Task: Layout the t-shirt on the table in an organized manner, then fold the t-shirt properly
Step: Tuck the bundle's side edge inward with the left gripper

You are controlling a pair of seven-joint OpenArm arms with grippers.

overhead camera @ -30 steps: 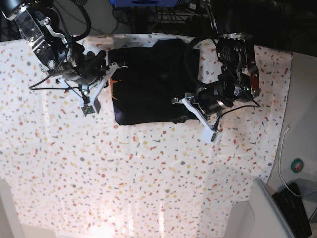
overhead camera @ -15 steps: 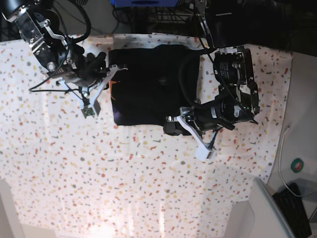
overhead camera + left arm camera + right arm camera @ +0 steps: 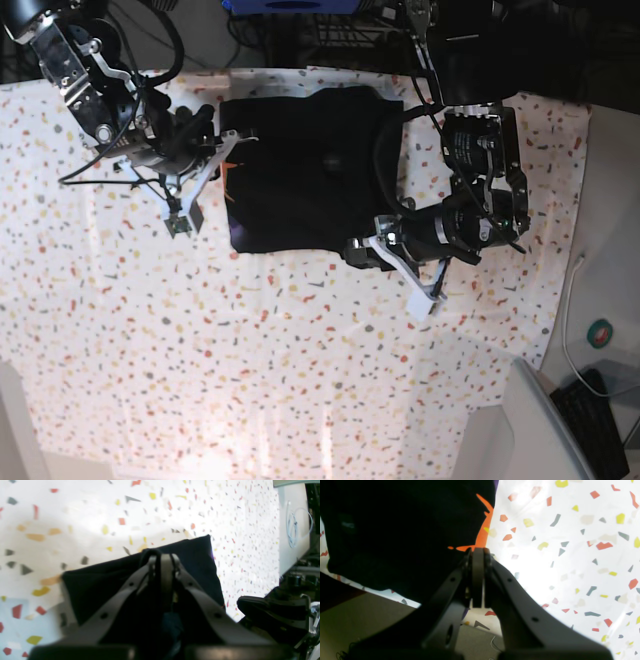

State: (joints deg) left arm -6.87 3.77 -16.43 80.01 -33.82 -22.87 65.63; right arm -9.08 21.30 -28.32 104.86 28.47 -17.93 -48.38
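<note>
The black t-shirt [image 3: 310,170] lies as a folded rectangle at the far middle of the speckled table [image 3: 300,350]. My right gripper [image 3: 238,138] is at its left edge. In the right wrist view that gripper [image 3: 477,551] is shut above the t-shirt [image 3: 395,530], right where an orange print shows. My left gripper [image 3: 352,248] is at the shirt's near right edge. In the left wrist view it [image 3: 161,556] is shut on a raised fold of the t-shirt [image 3: 200,562], which lies on the table [image 3: 75,517].
A white cable [image 3: 570,300], a round green thing [image 3: 601,333] and a black keyboard [image 3: 590,410] lie off the table's right side. The grey floor [image 3: 345,620] shows past the table edge near the right gripper. Dark equipment stands behind the table.
My left gripper has shifted slightly at the shirt's near right edge. The right arm has stayed where it was.
</note>
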